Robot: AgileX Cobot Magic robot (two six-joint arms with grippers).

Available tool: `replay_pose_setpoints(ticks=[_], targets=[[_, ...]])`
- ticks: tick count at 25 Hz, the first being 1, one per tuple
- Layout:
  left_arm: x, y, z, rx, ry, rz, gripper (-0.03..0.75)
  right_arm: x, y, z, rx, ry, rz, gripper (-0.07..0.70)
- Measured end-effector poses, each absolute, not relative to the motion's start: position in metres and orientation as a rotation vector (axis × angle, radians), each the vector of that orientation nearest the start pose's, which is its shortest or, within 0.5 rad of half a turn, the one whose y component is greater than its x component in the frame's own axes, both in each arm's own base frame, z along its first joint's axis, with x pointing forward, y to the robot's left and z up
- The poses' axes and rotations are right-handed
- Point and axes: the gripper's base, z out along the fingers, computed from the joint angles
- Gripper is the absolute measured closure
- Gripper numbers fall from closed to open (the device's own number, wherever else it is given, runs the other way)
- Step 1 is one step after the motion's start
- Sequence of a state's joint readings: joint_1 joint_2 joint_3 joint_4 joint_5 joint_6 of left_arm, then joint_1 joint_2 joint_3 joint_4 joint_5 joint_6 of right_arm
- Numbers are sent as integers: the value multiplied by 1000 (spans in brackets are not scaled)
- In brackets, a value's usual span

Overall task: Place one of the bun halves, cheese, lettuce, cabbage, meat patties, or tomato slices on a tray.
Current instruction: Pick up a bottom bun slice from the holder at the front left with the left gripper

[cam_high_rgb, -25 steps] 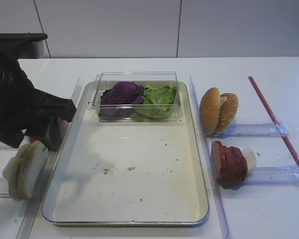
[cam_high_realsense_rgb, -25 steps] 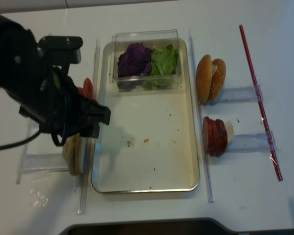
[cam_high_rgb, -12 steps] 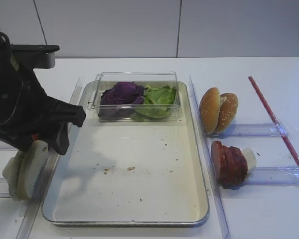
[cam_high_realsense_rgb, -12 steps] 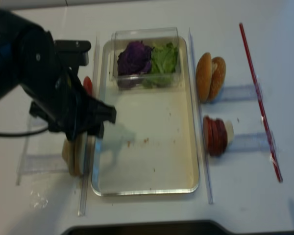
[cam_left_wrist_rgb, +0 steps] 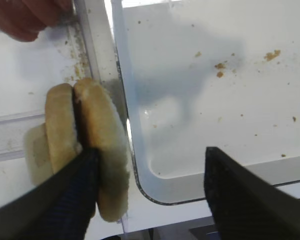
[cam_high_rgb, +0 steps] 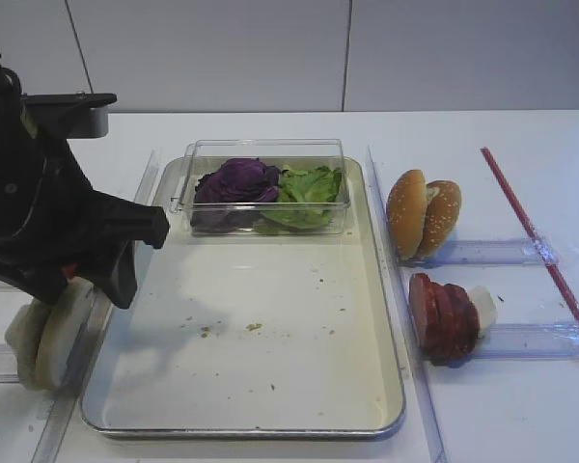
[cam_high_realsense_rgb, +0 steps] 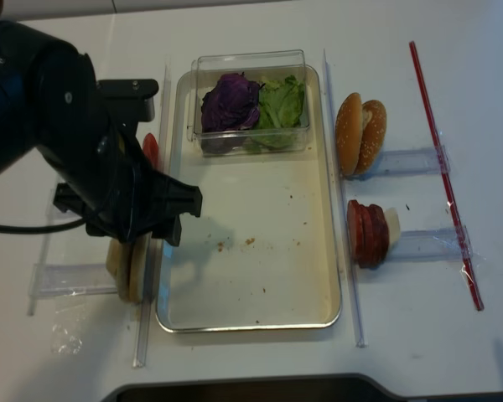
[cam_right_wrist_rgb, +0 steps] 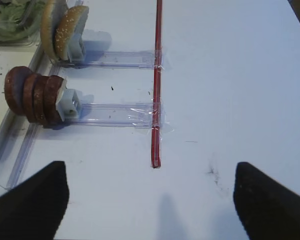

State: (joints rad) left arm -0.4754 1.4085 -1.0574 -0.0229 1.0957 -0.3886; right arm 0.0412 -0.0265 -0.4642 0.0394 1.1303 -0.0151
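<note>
Bun halves [cam_left_wrist_rgb: 97, 150]: pale, round, standing on edge side by side w/ a 2nd half, just left of tray's near-left corner. Tray [cam_high_rgb: 270, 386]: big cream rectangle, silvery rounded rim, few crumbs, centre of table. Lettuce [cam_high_rgb: 309, 188]: crinkled green, right half of clear box at tray's far end. Meat patties [cam_right_wrist_rgb: 32, 95]: dark brownish-red discs, on edge in a row, right of tray. Tomato slices [cam_high_realsense_rgb: 150, 148]: red, mostly hidden, left of tray.
</note>
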Motion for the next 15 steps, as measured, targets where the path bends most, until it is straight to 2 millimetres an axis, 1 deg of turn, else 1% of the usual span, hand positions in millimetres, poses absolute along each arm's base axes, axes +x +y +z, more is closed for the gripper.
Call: replay_pose_setpoints(ticks=[4,8,11,15], targets=[[230,-121,274,116,2959,-156,267,-8,3,262,-63,2122,63,-57],[235,-123,262,118,3021,-117,267,-8,3,262,-63,2122,63,-57],[239,-123,255,132,3037,-71,268,-8,3,262,-63,2122,63,-57],[241,-119,255,156,3017,8,280,-8,3,262,-58,2122,66,-57]])
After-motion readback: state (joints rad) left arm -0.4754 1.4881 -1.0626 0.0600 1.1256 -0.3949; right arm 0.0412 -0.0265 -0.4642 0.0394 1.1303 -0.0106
